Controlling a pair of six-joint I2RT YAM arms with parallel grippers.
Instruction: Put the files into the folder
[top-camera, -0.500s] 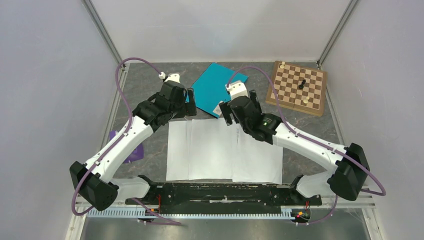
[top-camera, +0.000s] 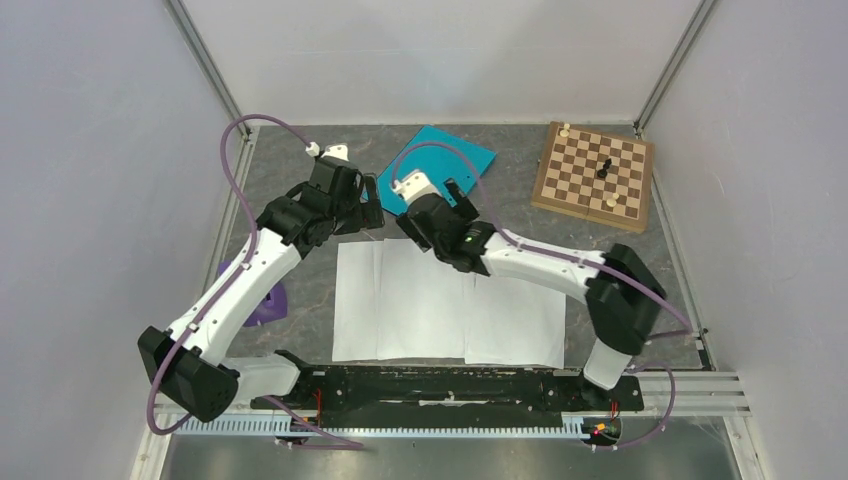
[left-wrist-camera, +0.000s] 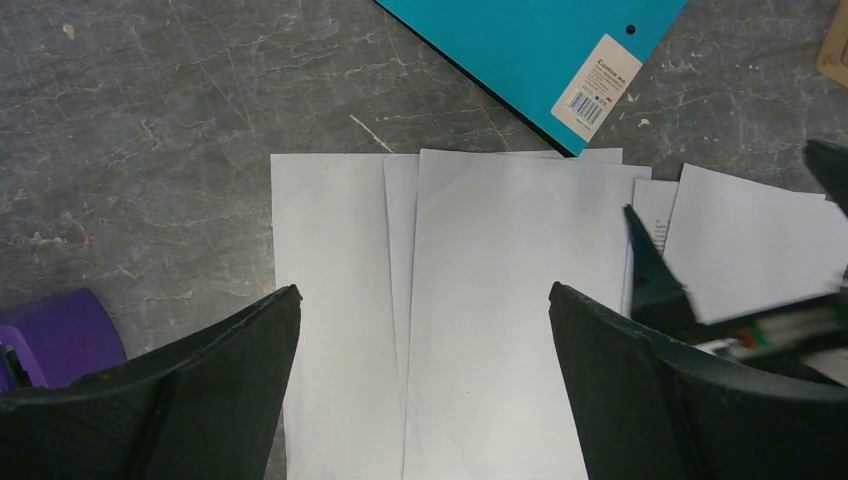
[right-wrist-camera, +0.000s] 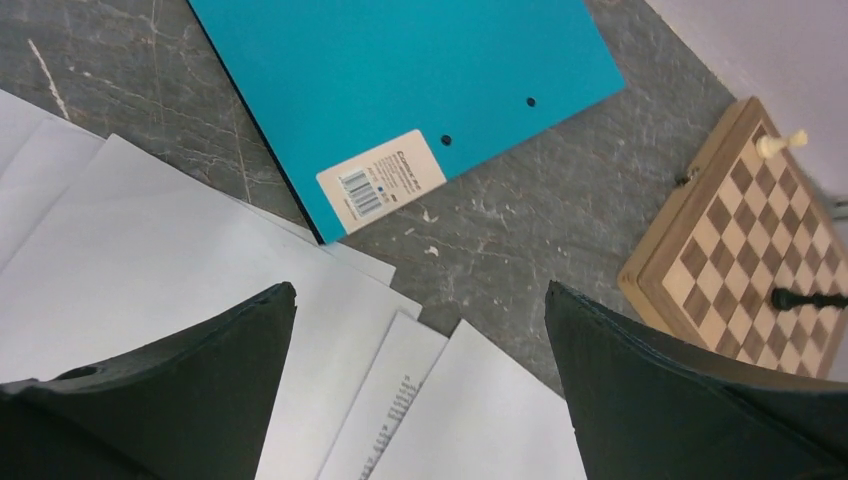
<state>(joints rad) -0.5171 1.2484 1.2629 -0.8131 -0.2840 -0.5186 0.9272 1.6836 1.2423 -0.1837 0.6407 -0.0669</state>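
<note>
Broadly, the grey marbled table (top-camera: 300, 170) carries everything. The files (top-camera: 440, 300), white sheets fanned side by side and overlapping, lie toward its near edge with their long axis running near to far. Just beyond their far edge lies the folder (top-camera: 478, 160), shut, teal cover up and skewed diagonally, its labelled corner meeting the sheets. From both pincers it lies ahead, toward the far side. The right gripper (right-wrist-camera: 420, 290) hangs nearer it, about over that corner, so I judge it better placed to lift the cover. The left gripper (left-wrist-camera: 422, 295) hovers above the sheets' far edge. Both are released, jaws spread wide, holding and touching nothing.
</note>
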